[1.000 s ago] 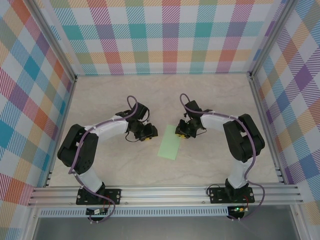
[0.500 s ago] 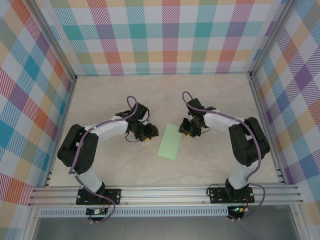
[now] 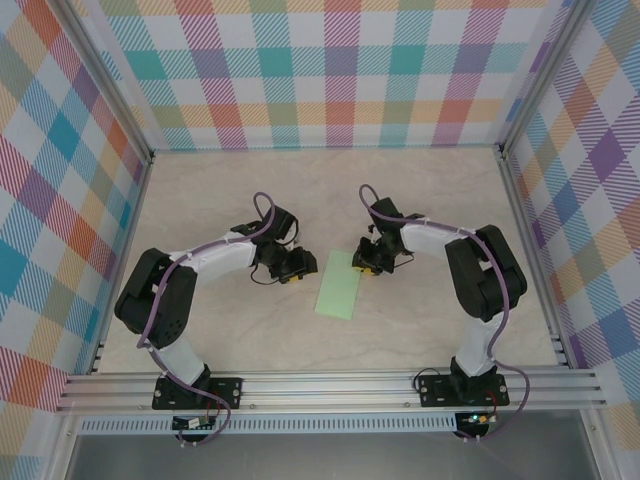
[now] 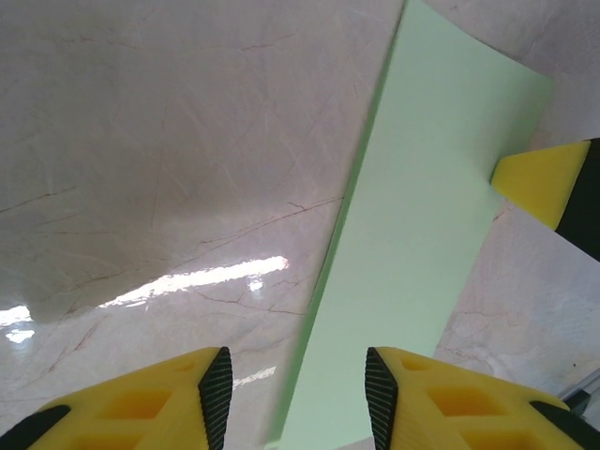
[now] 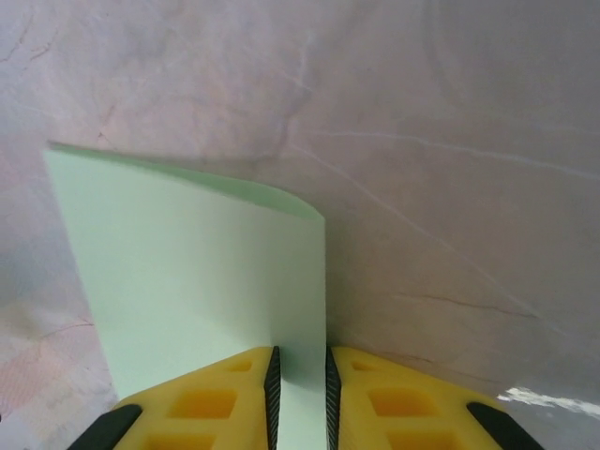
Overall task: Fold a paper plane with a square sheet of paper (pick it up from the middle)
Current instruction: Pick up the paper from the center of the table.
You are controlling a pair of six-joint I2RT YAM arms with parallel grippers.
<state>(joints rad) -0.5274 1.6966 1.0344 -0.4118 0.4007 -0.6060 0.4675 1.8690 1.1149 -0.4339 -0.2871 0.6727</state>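
Paper sheet point(image 3: 338, 291), folded to a long strip, lies on the table point(image 3: 430, 200) between the two arms. The right gripper point(image 3: 362, 268) is at its far right edge, jaws nearly together with the paper in the slit point(image 5: 298, 361). Its forearm reaches in leftward from an elbow bent out right. The left gripper point(image 3: 296, 268) hovers at the sheet's left edge, jaws half apart and holding nothing point(image 4: 298, 366), with its elbow folded out left.
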